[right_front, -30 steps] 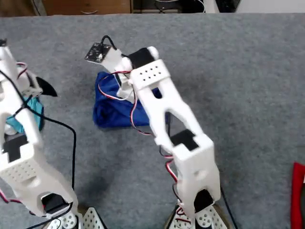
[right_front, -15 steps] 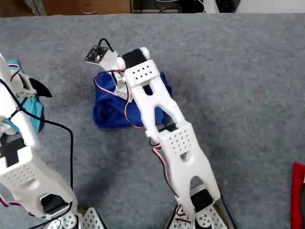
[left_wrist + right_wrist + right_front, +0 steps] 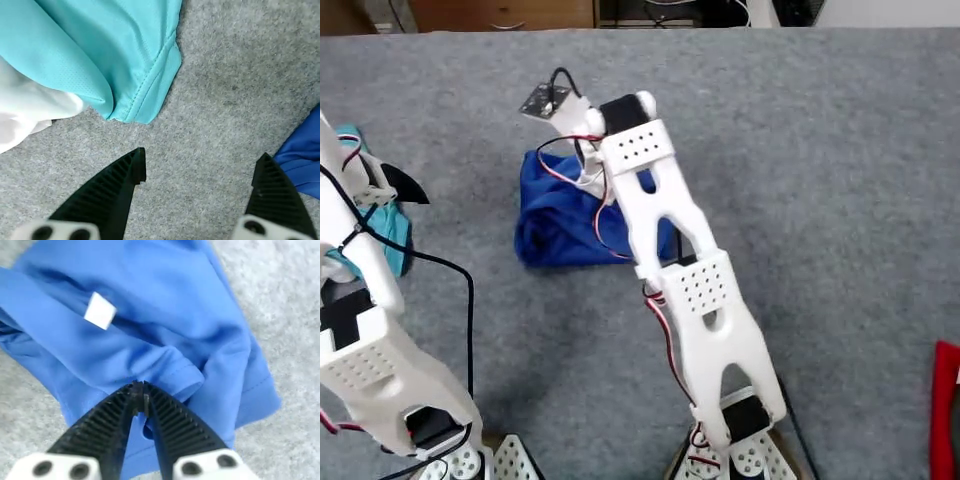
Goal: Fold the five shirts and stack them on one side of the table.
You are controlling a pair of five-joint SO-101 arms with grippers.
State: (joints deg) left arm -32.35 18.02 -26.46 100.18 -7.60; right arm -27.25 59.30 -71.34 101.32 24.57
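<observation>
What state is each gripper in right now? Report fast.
Left gripper: open, holding nothing.
Right gripper: closed, holding nothing, above the blue shirt.

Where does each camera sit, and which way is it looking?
High view: fixed above the table, looking down; it shows the left arm beside the teal shirt and the right arm over the blue shirt.
Left wrist view: on the left arm's wrist, looking down past its open left gripper at table, teal shirt and a white cloth.
Right wrist view: on the right arm's wrist, looking down past the right gripper, shut and empty, at the blue shirt.
Shared: high and right wrist views both show the blue shirt.
</observation>
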